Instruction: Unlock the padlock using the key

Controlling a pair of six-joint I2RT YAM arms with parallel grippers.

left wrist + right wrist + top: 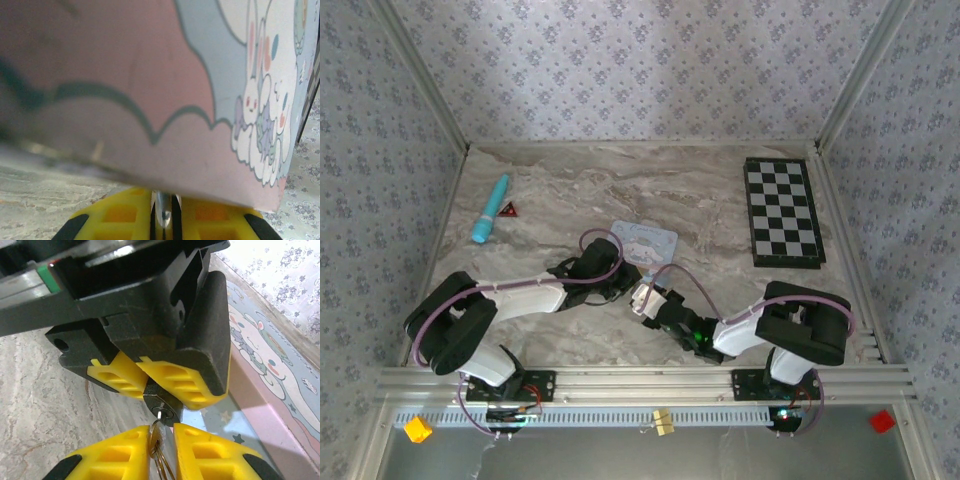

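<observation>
Padlock (161,403) and key (156,436), one each

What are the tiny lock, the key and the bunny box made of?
The padlock looks like dark metal, with a shiny silvery keyhole. The key looks like silvery metal too; it glints. The bunny tin seems smooth printed metal, though it could be card.

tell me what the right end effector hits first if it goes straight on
The padlock: the right end effector is closing on the key, whose tip looks to be touching or entering it, and the left end effector pinches it just ahead.
</observation>
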